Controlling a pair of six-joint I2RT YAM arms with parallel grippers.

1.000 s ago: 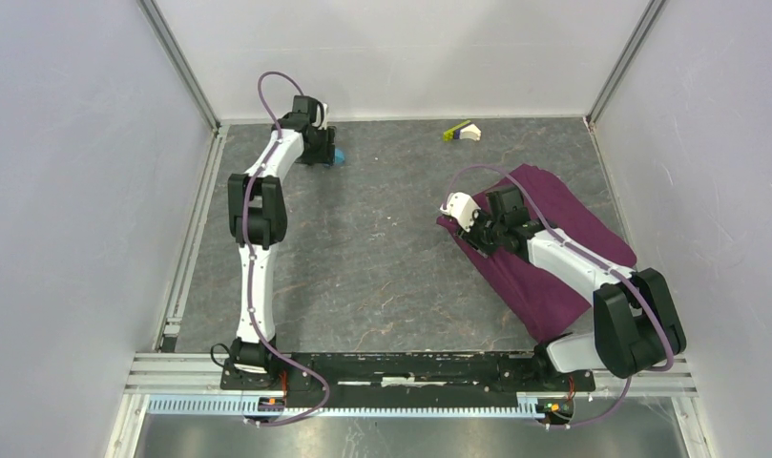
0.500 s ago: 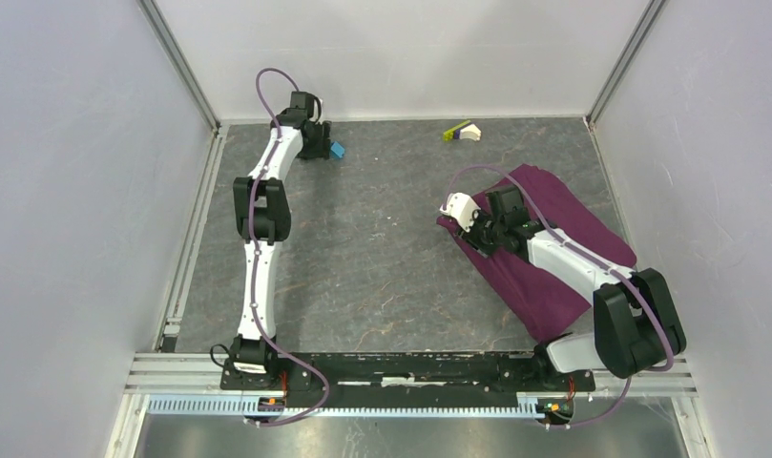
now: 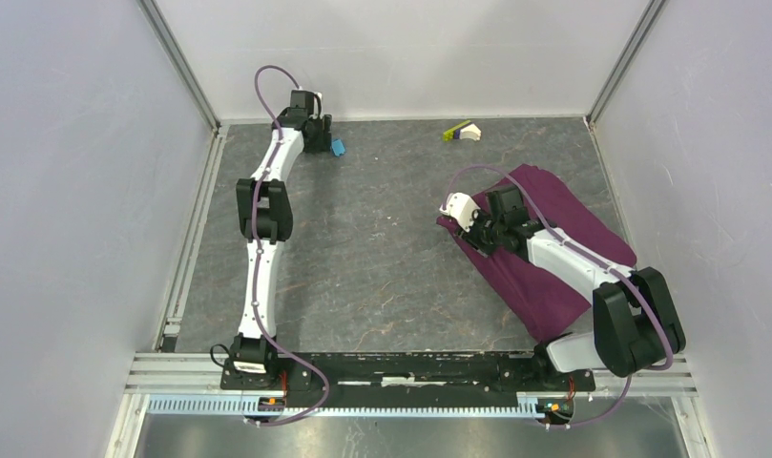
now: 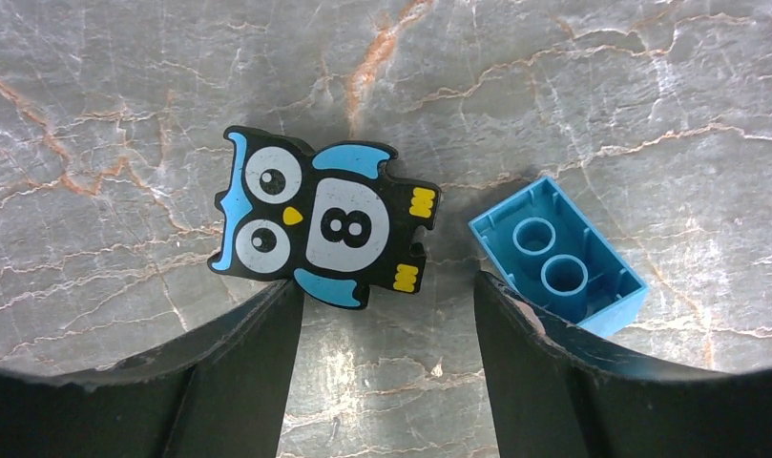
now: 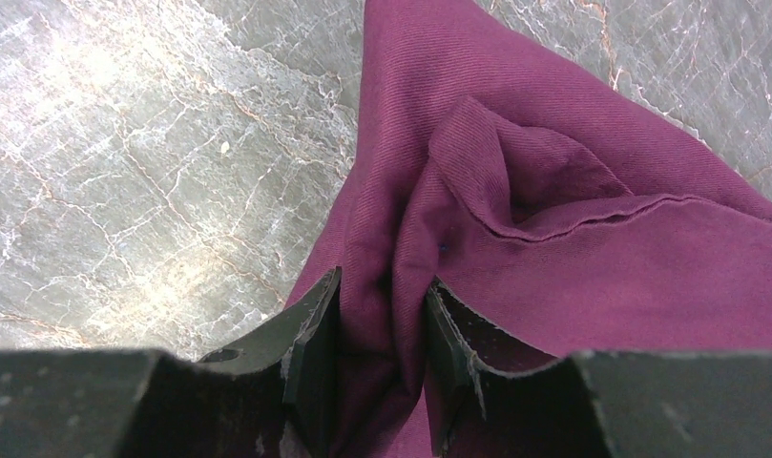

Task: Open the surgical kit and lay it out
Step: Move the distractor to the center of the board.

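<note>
Purple cloth (image 5: pixel 573 239), unmoved over the last second. A bunched fold stands pinched between the jaws of my right gripper (image 5: pixel 382 291), and the rest of the bundle spreads ahead of them and to one side. Whatever it wraps is hidden.

The change is on the other arm. My left gripper (image 4: pixel 384 286) is pushing the blue block (image 4: pixel 558 258) toward the far wall, jaws spread with nothing between them. The block lies just outside one jaw tip, an owl-shaped piece (image 4: pixel 320 224) just ahead of the other.

I judge the block still being set aside and this arm not yet free to help unfold; the cloth is not yet opened.

Surface: grey marbled table top (image 3: pixel 382 267). Room: plain pale walls (image 3: pixel 410 48), with a yellow-green and white piece (image 3: pixel 461 131) near the far one.
</note>
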